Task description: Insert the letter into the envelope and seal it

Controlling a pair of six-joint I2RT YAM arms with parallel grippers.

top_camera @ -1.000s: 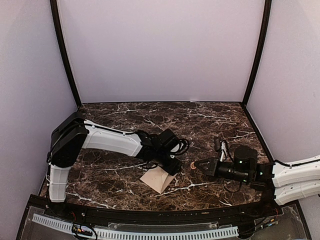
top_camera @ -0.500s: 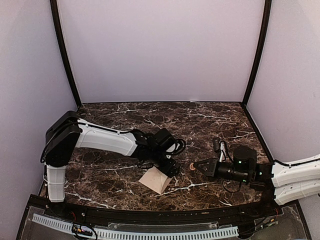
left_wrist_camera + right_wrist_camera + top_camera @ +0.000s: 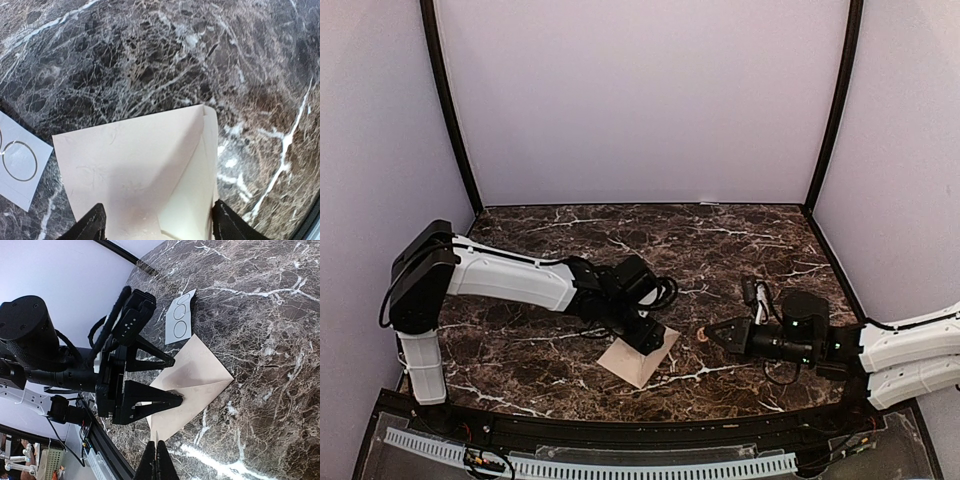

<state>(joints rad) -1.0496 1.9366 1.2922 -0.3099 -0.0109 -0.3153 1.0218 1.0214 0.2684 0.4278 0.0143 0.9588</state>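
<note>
**Colleague:** Where's the envelope from your seat?

**Me:** The pinkish-tan paper envelope with the pointed flap [image 3: 638, 358] lies flat on the dark marble counter [image 3: 740, 250], near the front edge and between my two arms. My left fingers [image 3: 150, 402] stand wide apart over it and grip nothing, with one tip touching the paper. I read that as moving across it, not pinning it down.

**Colleague:** And the right fingers?

**Me:** The right fingers [image 3: 157, 462] are pressed together. They hover low, near the envelope's right corner but apart from it, and point at it. From above, a small tan ring-shaped bit [image 3: 705, 332] sits at their tips. I can't tell whether they pinch it.

**Colleague:** And the cream-white creased letter?

**Me:** I see no loose sheet anywhere. My left wrist camera shows a paler cream panel [image 3: 187, 190] along the envelope's right side, past a diagonal fold. I can't say whether that's flap or letter. My guess is that the letter is inside and only sealing remains.

**Colleague:** What does each camera add?

**Me:** The right wrist view shows the left fingers' spread and that touch. It also shows the small white card printed with circles [image 3: 180, 317] just beside the envelope, which I can't make out from overhead. The overhead alone places both arms.
</note>
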